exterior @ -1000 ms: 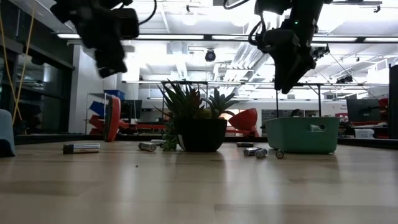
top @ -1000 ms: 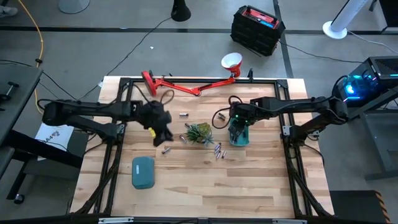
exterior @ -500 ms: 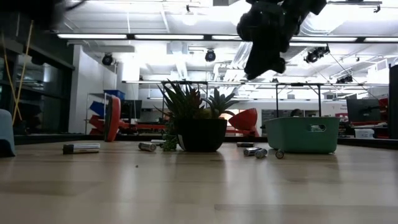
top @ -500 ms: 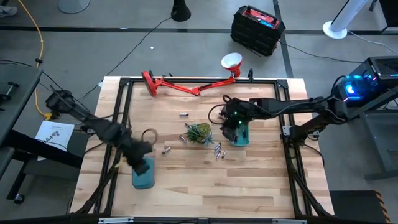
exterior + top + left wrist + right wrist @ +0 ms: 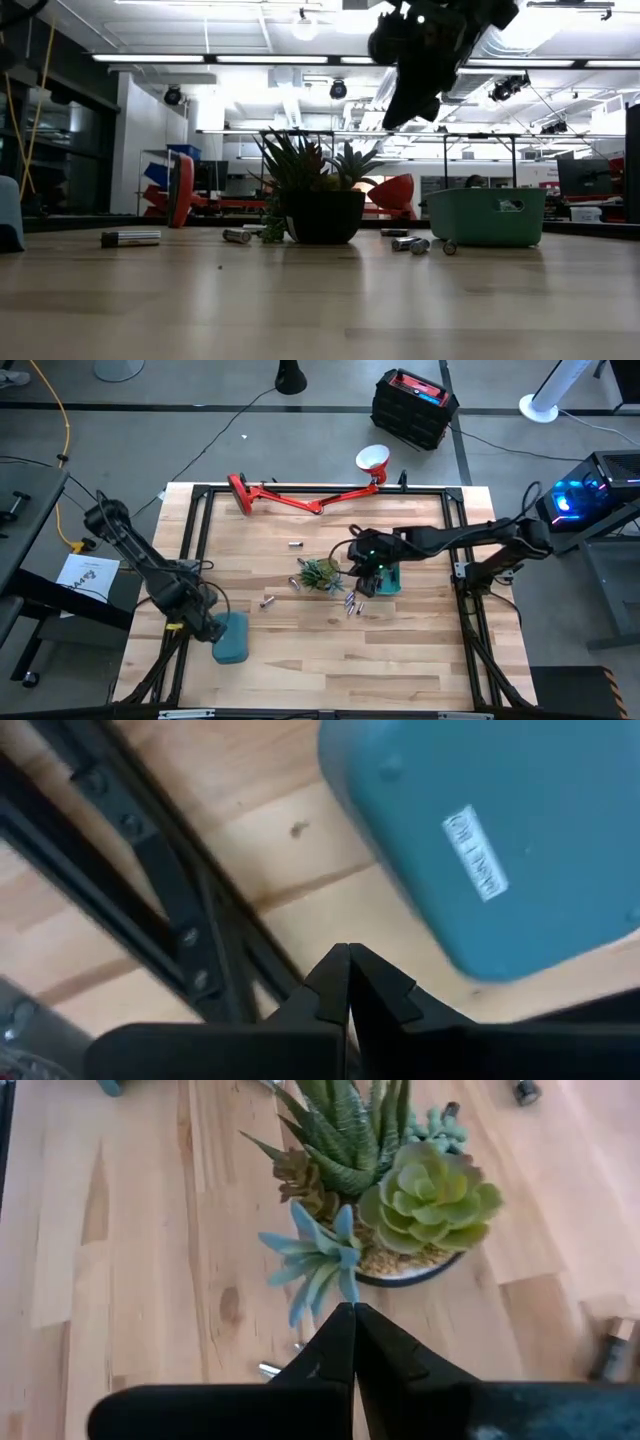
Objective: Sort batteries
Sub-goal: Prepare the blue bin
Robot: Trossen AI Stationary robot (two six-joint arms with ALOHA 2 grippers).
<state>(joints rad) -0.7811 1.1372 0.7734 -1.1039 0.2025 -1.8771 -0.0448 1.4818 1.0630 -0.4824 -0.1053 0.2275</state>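
L end effector [image 5: 348, 982] sits at the counter's [image 5: 400, 650] front-left, just beside the near teal tray [image 5: 232, 637]; fingers pressed together, nothing between them. In the left wrist view the tray is upside down w/ a white label, cut off by the frame edge; black frame rails run alongside it. In the high view the end effector itself is hard to separate from the dark arm.

R end effector [image 5: 353, 1342] hangs above the plant [image 5: 320, 573], btwn it and the far teal tray [image 5: 388, 578]; fingers pressed together, holding nothing. In the low view only a dark blurred mass shows up top, fingers not distinguishable. In the high view the arm covers part of the far tray.

Batteries [image 5: 351, 603]: a small cluster on the counter just front-right of the plant, near the far tray; one [image 5: 296, 544] alone behind the plant, one [image 5: 267, 600] to its front-left, one [image 5: 294, 583] close by its left side. All tiny in the high view, sizes hard to tell. Low view shows a larger one [image 5: 130, 238] lying at left, others near the pot and the tray [image 5: 487, 216]; some hidden behind the pot. Whether any lie inside the far tray: can't tell, its wall blocks the low view and the arm covers it from above.

Red lamp [image 5: 300, 495] lies along the counter's back edge.
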